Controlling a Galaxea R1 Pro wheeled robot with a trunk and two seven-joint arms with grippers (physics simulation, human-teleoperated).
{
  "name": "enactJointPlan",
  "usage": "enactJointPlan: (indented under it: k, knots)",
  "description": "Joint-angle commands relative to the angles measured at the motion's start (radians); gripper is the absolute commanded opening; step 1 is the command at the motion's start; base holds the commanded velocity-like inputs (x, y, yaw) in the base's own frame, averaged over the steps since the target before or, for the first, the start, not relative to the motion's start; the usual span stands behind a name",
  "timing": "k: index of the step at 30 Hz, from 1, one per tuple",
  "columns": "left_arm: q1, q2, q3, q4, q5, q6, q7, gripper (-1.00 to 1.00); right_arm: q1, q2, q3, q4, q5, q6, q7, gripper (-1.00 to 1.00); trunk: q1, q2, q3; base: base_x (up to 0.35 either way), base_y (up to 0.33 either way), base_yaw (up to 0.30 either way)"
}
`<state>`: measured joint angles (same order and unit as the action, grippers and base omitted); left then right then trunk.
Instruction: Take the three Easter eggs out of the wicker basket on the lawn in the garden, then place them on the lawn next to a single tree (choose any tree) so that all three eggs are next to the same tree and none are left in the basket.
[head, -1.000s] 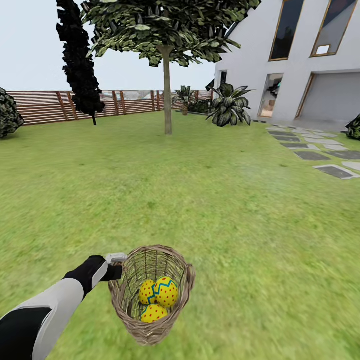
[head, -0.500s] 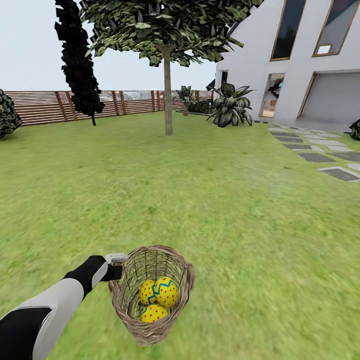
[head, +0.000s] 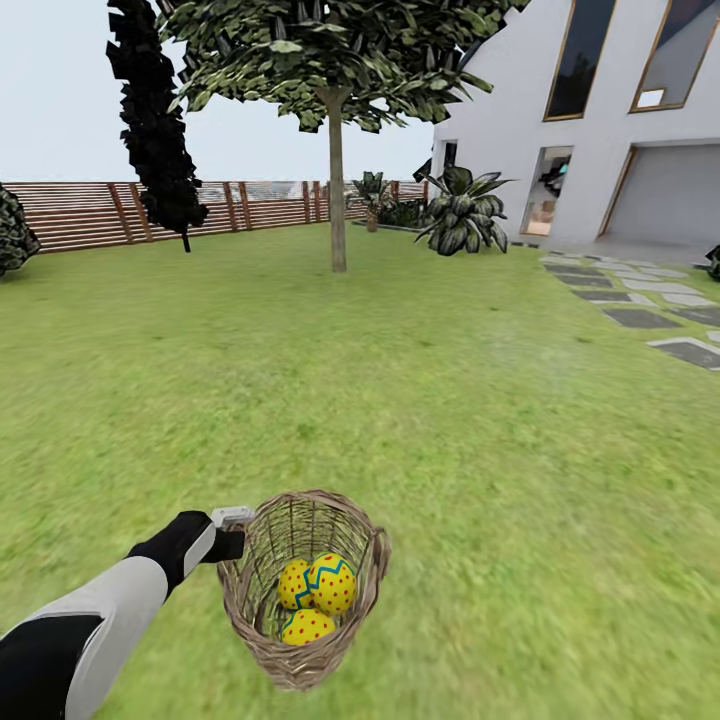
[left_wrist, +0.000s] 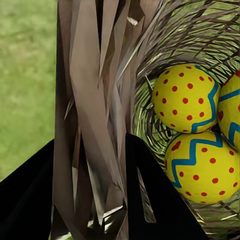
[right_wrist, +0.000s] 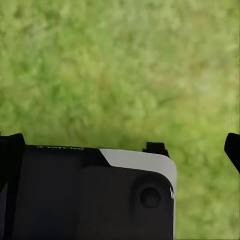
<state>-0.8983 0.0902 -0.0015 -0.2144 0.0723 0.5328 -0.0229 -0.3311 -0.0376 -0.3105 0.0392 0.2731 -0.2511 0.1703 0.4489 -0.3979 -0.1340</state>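
1. The three Easter eggs (head: 312, 598) lie together deep in the wicker basket (head: 304, 588), in the lower middle of the head view. In the left wrist view the eggs (left_wrist: 200, 135) touch each other; one is cut off at the right edge of the frame.

2. The left tool (head: 232, 532) is at the left rim of the basket. In the left wrist view the woven wall (left_wrist: 95, 125) stands between its two dark fingers (left_wrist: 30, 200), so the tool is closed on the basket wall and holds it.

4. Compared with the pictures of one second ago, the basket, the eggs and the left arm keep the same place in the frame. The background has moved a little: the paving stones (head: 640, 318) slide toward the right edge and the bush (head: 12, 232) at the left edge shows less. I judge that the robot is driving with the basket and that no egg has been taken out yet.

5. The lawn (head: 420, 400) spreads from the basket to the fence (head: 90, 210) in the upper left. A thin-trunked tree (head: 337, 180) stands in the upper middle, well apart from the basket, and the white house (head: 600, 120) fills the upper right.

6. The right wrist view shows blurred grass (right_wrist: 125, 75) and a dark part of the arm; whether the right tool is wide or narrow I cannot tell. Whether the basket bottom touches the grass is also hard to make out.
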Motion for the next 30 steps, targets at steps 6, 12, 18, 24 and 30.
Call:
enactJointPlan:
  k: [6, 12, 18, 24, 30]
  knots:
    - [-0.001, 0.0, 0.004, -0.002, 0.014, 0.006, 0.0, -1.0, -0.002, -0.001, -0.009, 0.004, 0.008, -0.006, 0.002, 1.0, 0.001, -0.002, -0.002, 0.314, 0.076, 0.0]
    - [-0.001, 0.0, 0.003, -0.002, 0.014, 0.006, 0.0, -1.0, -0.002, -0.001, -0.009, 0.004, 0.008, -0.006, 0.002, 1.0, 0.001, -0.002, -0.002, 0.314, 0.076, 0.0]
    - [-0.001, 0.0, 0.003, -0.002, 0.013, 0.006, 0.0, -1.0, -0.002, -0.001, -0.009, 0.004, 0.008, -0.006, 0.002, 1.0, 0.001, -0.002, -0.002, 0.314, 0.076, 0.0]
    - [-0.001, 0.0, 0.003, -0.002, 0.014, 0.006, 0.0, -1.0, -0.002, -0.001, -0.009, 0.004, 0.008, -0.006, 0.002, 1.0, 0.001, -0.002, -0.002, 0.314, 0.076, 0.0]
    - [-0.001, 0.0, 0.003, -0.002, 0.013, 0.006, 0.0, -1.0, -0.002, -0.001, -0.009, 0.004, 0.008, -0.005, 0.002, 1.0, 0.001, -0.002, -0.002, 0.314, 0.076, 0.0]
